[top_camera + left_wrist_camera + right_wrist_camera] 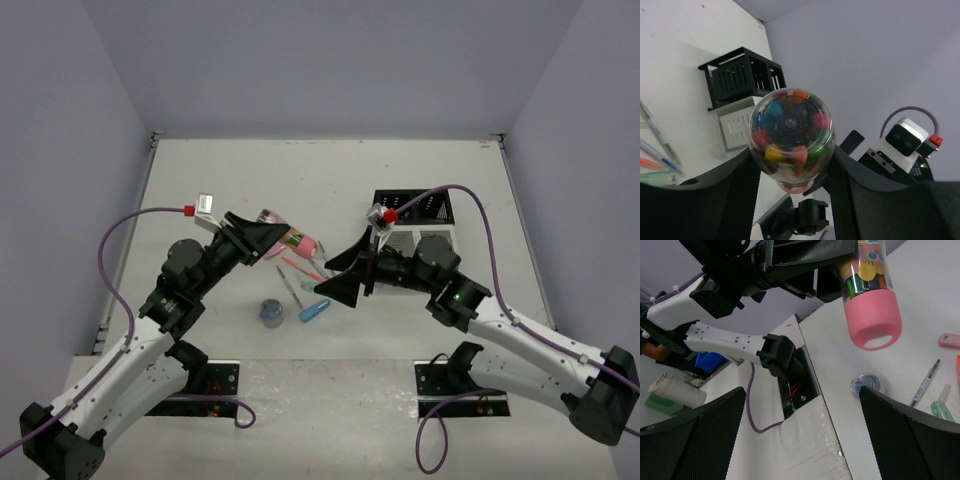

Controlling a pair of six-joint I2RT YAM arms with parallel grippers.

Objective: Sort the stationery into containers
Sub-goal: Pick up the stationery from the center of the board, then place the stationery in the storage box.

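Top view: the left gripper [270, 238] pinches a clear pink-capped tube [298, 241] above loose pens [297, 272]. A blue-grey roll [270, 312] and a blue capsule [314, 311] lie just beside them. The right gripper [325, 280] is spread near the black organiser [412, 208].

Left wrist view: both fingers [735, 195] press the tube's sides.

Right wrist view: the fingers [690, 435] stand wide apart and empty. The tube hangs clear of the table [920, 300].
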